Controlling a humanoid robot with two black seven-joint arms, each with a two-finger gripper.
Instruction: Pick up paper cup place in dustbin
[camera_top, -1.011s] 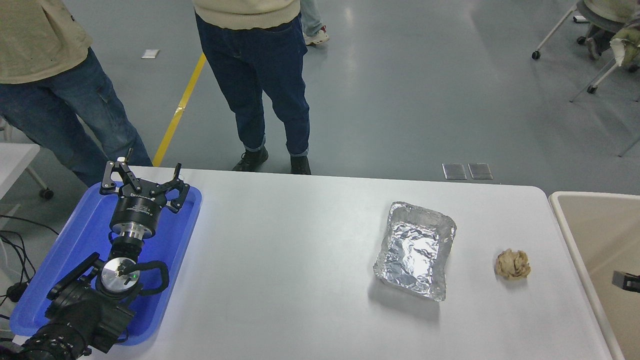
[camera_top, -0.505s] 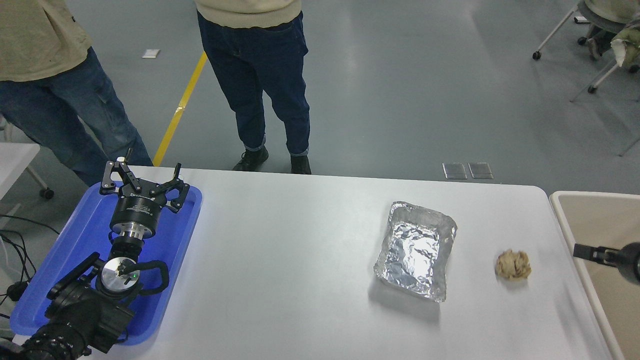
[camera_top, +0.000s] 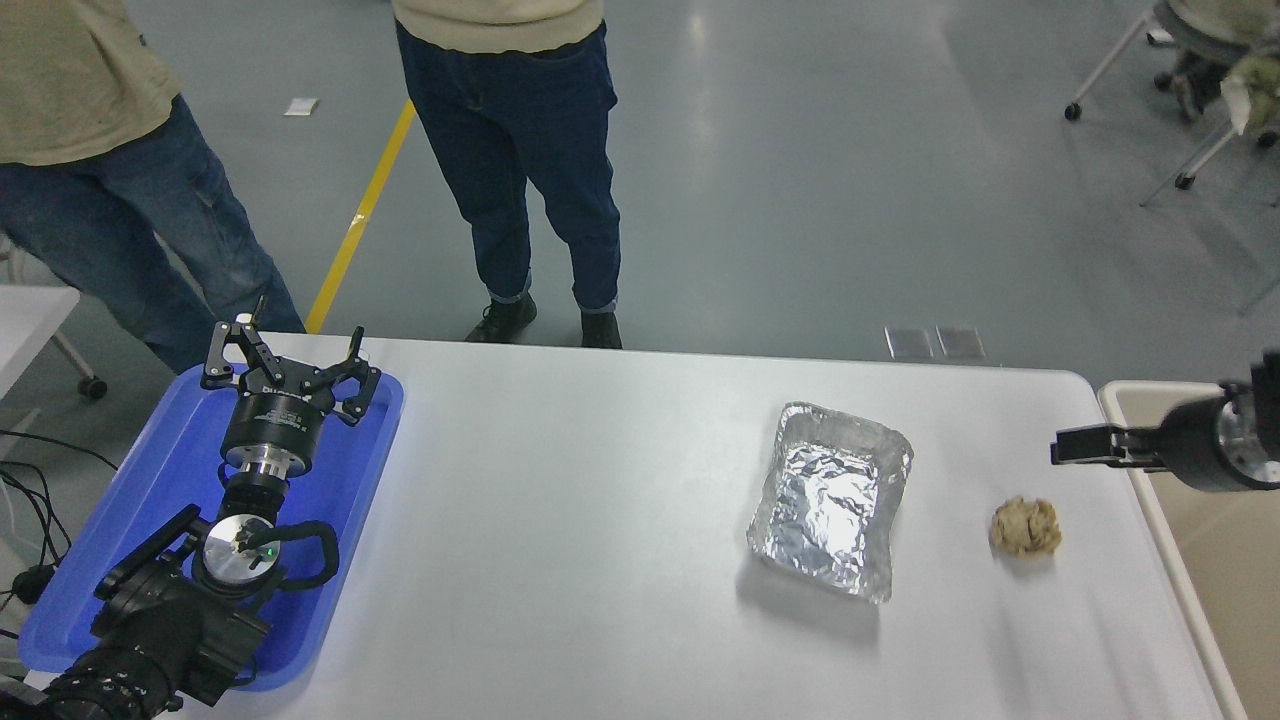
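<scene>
Near the bench's (camera_top: 600, 500) left back corner my left gripper (camera_top: 285, 368) rests parked over the flat blue plastic tray (camera_top: 350, 500), fingers spread wide, holding nothing. Toward the right edge lie the crumpled tan paper ball (camera_top: 1025, 526) and, left of it, the crinkled silver foil tray (camera_top: 832, 497). Farther back, my right gripper (camera_top: 1075, 446) hangs above that edge by the large beige rectangular dustbin (camera_top: 1120, 398); I cannot tell its opening. I see no paper cup.

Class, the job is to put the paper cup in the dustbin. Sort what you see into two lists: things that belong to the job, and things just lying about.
Belongs to the job:
dustbin, at the table's right end
right gripper, over the table's right edge
paper cup: not visible in this view

Just lying about:
foil tray
paper ball
blue tray, under the parked left gripper
</scene>
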